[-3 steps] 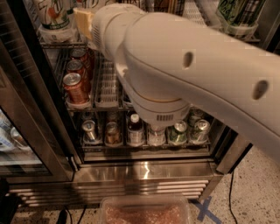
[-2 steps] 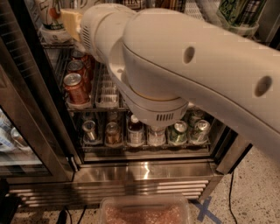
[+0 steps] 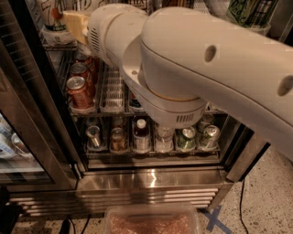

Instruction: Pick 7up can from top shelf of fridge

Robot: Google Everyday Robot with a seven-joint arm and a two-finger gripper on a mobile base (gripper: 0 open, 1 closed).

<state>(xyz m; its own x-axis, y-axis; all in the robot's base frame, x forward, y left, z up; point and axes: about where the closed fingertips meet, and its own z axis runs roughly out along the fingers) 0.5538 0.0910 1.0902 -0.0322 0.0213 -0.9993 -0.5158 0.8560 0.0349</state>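
Looming nearest, the white arm stretches from the right edge to the upper left, covering much of the fridge interior. Below it on the floor sits a clear plastic box of reddish contents, with a blue tape cross just beside it. Behind these stands the fridge's stainless base, and above it a low rack of small cans and bottles, with green cans at its right end. One rack higher, red cans fill the left lane. Farthest in, at the left end of the top shelf, the gripper shows only as a pale yellow piece; whether it is apart or together cannot be told. The 7up can stands upright just left of it.
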